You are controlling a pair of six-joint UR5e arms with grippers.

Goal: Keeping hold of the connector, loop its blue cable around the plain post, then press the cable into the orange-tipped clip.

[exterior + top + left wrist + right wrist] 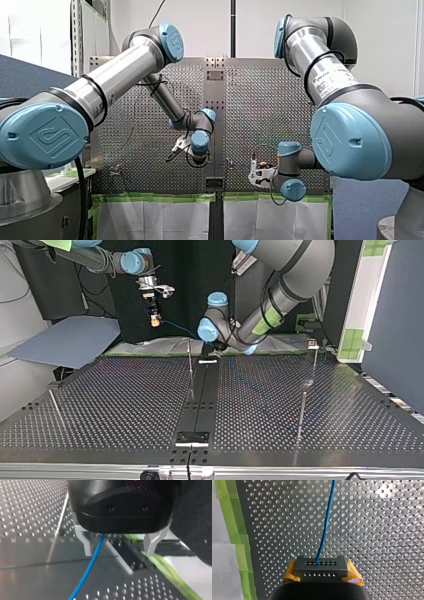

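The grey connector (320, 566) is gripped between the yellow pads (354, 574) of my right gripper (320, 571). Its blue cable (325, 525) is led straight ahead and passes between the wide-spread metal fingers (86, 543) of my left gripper (119, 547) (nearer to one finger), just beside a thin post (190, 367).

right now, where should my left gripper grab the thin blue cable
Probably the straight stretch of the thin blue cable passing between the open metal fingers of my left gripper: close across it from both sides. Its end sits in the dark perforated connector block held by my right gripper.
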